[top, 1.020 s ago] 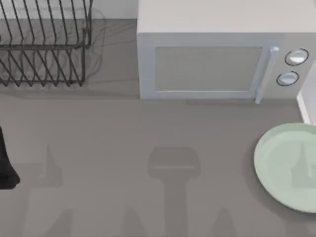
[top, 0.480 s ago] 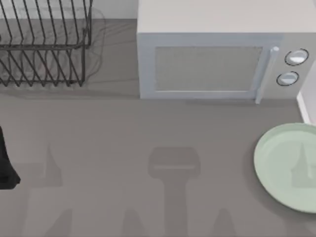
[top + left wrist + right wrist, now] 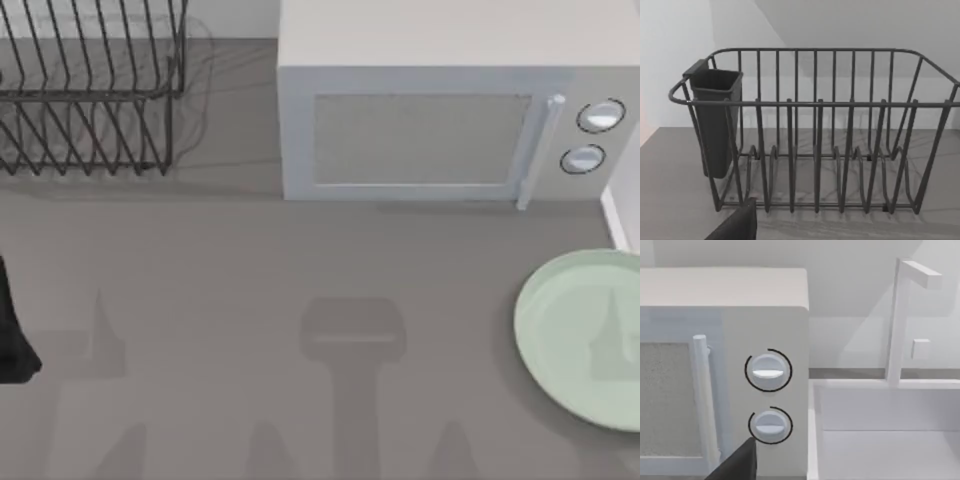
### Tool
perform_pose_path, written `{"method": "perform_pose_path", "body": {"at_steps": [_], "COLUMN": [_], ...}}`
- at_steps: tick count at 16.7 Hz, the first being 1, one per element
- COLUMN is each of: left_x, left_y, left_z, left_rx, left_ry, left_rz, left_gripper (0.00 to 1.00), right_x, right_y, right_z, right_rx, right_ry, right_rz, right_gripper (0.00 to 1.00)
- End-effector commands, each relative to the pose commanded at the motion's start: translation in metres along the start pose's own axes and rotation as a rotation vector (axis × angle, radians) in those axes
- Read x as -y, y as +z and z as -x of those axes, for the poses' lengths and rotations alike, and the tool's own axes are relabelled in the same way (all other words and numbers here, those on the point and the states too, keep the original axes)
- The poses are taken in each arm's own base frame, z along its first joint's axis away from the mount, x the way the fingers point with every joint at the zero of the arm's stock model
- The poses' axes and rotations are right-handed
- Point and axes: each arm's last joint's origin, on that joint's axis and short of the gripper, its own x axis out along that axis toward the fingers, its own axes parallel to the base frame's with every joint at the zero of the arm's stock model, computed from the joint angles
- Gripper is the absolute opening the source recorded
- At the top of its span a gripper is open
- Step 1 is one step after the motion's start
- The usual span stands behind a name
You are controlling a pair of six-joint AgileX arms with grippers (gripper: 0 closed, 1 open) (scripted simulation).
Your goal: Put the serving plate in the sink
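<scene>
The serving plate point(image 3: 583, 336), round, flat and pale mint green, lies on the grey counter at the right, partly cut by the top view's edge. Just behind it, the sink shows as a thin white rim point(image 3: 617, 222); in the right wrist view its white basin point(image 3: 880, 450) lies beside the microwave point(image 3: 725, 365). A dark part of my right gripper point(image 3: 737, 464) juts in at that view's edge, away from the plate. My left arm point(image 3: 12, 330) rests at the far left of the counter, and a dark part of its gripper point(image 3: 737, 226) faces the dish rack point(image 3: 815, 145).
A grey-white microwave point(image 3: 430, 130) with two round knobs stands at the back, centre to right. A black wire dish rack point(image 3: 90, 95) with a dark cutlery holder point(image 3: 715, 120) stands at the back left. A white faucet point(image 3: 900, 320) rises behind the sink.
</scene>
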Motion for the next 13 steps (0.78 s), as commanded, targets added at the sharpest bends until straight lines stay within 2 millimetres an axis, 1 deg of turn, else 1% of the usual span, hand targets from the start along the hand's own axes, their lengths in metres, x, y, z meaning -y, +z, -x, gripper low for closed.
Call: {"method": "perform_pose_path", "body": {"at_steps": [7,10,13], "left_x": [0.0,0.0,0.0], "left_y": [0.0,0.0,0.0], "left_z": [0.0,0.0,0.0], "left_rx": [0.0,0.0,0.0], "left_ry": [0.0,0.0,0.0], "left_rz": [0.0,0.0,0.0], "left_gripper": [1.0,1.0,1.0], "right_x": [0.0,-0.004,-0.01], "right_y": [0.002,0.017,0.041], "right_z": [0.0,-0.002,-0.011], "right_rx": [-0.009,-0.09,-0.256], "right_ry": [0.003,0.031,0.072], "right_rz": [-0.004,-0.032,-0.074], "right_gripper": [1.0,1.0,1.0]}}
